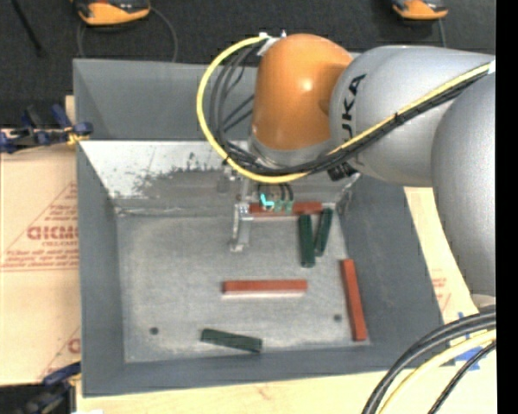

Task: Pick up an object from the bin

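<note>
My gripper hangs under the orange wrist cover over the back middle of the bin. It is open: one metal finger reaches down on the left, and the other shows partly on the right. Between them lie two dark green sticks side by side, pointing front to back. A short red piece pokes out from under the gripper just behind the sticks. Nothing is held.
A red bar lies crosswise in the middle of the bin. A second red bar runs along the right wall. One dark green stick rests near the front wall.
</note>
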`<state>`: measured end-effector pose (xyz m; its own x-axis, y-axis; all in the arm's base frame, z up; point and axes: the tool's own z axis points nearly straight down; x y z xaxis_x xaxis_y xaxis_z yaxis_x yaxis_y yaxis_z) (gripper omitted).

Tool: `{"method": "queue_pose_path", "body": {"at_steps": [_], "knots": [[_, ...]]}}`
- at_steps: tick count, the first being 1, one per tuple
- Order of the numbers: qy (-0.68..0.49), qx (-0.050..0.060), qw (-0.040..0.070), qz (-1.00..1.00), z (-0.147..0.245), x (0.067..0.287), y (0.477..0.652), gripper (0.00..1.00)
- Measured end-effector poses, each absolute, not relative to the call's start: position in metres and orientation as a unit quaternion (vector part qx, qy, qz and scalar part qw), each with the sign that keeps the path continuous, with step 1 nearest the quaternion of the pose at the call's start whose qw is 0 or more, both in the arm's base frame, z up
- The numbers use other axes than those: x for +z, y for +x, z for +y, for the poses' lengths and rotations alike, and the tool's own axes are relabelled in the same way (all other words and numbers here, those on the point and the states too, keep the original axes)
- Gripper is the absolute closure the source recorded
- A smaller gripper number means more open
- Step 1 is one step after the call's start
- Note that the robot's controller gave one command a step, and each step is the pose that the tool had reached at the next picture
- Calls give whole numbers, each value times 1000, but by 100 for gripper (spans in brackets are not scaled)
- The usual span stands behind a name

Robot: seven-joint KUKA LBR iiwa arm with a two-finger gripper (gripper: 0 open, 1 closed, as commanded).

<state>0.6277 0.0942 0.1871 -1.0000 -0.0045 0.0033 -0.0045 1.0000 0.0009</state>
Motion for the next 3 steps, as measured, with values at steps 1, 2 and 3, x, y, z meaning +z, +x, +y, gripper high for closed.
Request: {"method": "queue_pose_path", "body": {"at_steps": [1,2,3], "knots": [[22,1,2,-1000,13,67,593,0],[15,-1,1,-1000,28,70,508,0],[11,3,-3,-1000,-116,119,513,0]]}}
